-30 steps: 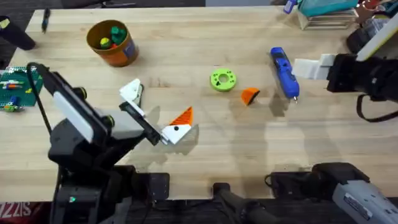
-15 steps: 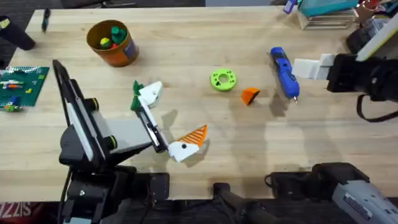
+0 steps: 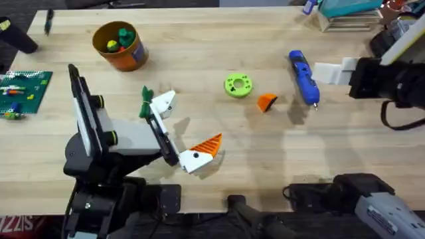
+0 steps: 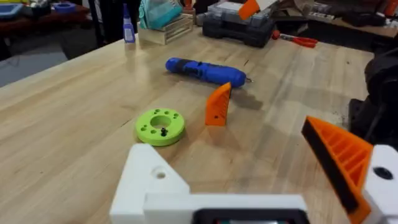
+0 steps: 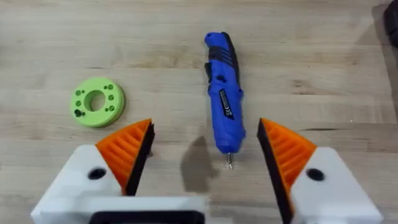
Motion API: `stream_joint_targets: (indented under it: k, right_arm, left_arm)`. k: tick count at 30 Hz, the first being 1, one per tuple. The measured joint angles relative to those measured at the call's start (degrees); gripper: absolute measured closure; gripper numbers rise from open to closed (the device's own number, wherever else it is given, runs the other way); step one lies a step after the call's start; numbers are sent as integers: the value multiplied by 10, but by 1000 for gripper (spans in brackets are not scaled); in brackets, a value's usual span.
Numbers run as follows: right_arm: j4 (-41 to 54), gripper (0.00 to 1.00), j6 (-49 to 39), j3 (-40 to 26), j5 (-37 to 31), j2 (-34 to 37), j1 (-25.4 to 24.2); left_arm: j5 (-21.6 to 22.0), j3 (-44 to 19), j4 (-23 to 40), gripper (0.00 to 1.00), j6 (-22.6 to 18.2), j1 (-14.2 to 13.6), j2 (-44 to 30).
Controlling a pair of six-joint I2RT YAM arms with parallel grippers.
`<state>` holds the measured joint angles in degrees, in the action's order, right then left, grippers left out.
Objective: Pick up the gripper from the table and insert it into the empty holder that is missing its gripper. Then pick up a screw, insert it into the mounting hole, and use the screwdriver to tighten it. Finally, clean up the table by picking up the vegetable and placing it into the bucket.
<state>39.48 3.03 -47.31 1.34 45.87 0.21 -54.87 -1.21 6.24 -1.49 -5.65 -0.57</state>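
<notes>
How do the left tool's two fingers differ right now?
On the left tool, one finger carries an orange ribbed tip; the other finger is bare white with an open screw hole, so it is the holder. In the overhead view the tipped finger sits nearer the arms' bases, the bare one nearer the bucket. Both share white angular bases. The loose orange gripper lies on the table.

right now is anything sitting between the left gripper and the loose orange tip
Nothing visible blocks it. Bare table lies between the left gripper and the orange tip; the green disc sits just off that line, on its far side.
</notes>
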Motion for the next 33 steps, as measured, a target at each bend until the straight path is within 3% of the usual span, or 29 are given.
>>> stream_joint_targets:
  k: [25, 33]
  right_arm:
    - [-1, 8, 2, 0, 1, 0, 0]
    - [-14, 8, 2, 0, 65, 0, 4]
  left_arm:
    - [0, 0, 0, 15, 5, 0, 0]
    - [0, 0, 0, 15, 5, 0, 0]
